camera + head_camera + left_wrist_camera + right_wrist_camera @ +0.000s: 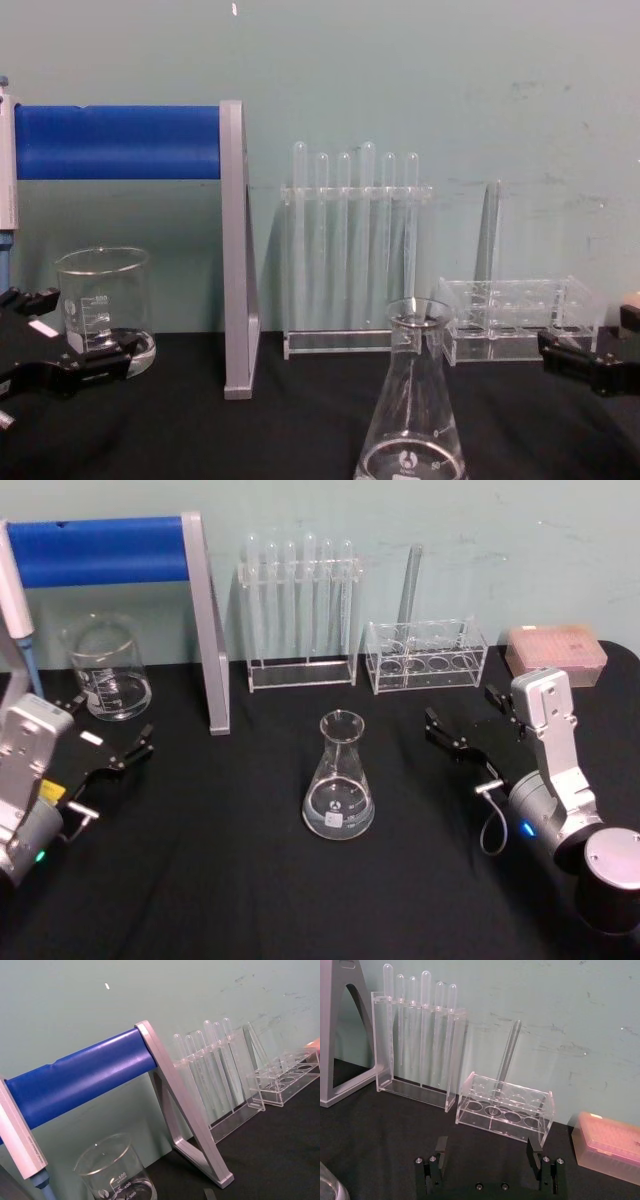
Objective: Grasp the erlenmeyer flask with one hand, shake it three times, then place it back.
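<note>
Jaws of both grippers stand wide apart and hold nothing. From the head view, the right gripper sits at about 3 o'clock of the erlenmeyer flask, well apart from it, with its jaws pointing toward the back of the scene. In the right wrist view the two black jaws frame a gap on the black surface, facing the low clear rack that carries one tilted test tube. The left gripper rests at about 9 o'clock of the flask, also well apart, near the glass beaker.

The flask stands upright near the middle of the surface, untouched, with its wide base down and its flared rim up. At about 12 o'clock of it stands the tall clear rack of upright tubes. At about 10 o'clock stands the grey frame bearing a blue bar. A pinkish box lies at about 2 o'clock, just beyond the low rack.
</note>
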Robot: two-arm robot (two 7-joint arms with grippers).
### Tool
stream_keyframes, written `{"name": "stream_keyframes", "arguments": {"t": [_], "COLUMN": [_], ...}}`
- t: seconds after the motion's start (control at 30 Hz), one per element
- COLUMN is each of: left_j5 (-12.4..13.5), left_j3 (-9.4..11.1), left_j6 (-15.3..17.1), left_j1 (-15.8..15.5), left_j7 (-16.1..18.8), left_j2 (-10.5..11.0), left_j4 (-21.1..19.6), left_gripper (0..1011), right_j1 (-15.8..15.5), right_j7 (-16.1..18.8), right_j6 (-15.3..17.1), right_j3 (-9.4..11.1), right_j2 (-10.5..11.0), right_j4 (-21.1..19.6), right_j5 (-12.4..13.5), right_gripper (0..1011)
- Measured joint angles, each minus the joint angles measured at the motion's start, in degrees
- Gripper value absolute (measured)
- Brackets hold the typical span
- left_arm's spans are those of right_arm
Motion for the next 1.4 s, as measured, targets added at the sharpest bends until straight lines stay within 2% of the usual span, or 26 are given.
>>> {"name": "stream_keyframes", "arguments": {"t": [1.4], "left_j5": [0.0], "left_j3": [0.0], "left_j6": [0.0], "left_j1": [0.0], "left_j7": [0.0], "left_j2": [0.0], "left_j4": [0.0], "left_gripper": [1001], "right_j1": [0.0], "right_j7": [0.0], "right_j6": [0.0], "right_j3": [0.0], "right_j2": [0.0], "right_j4": [0.0], "right_j5": [0.0], "right_gripper": [1000]}}
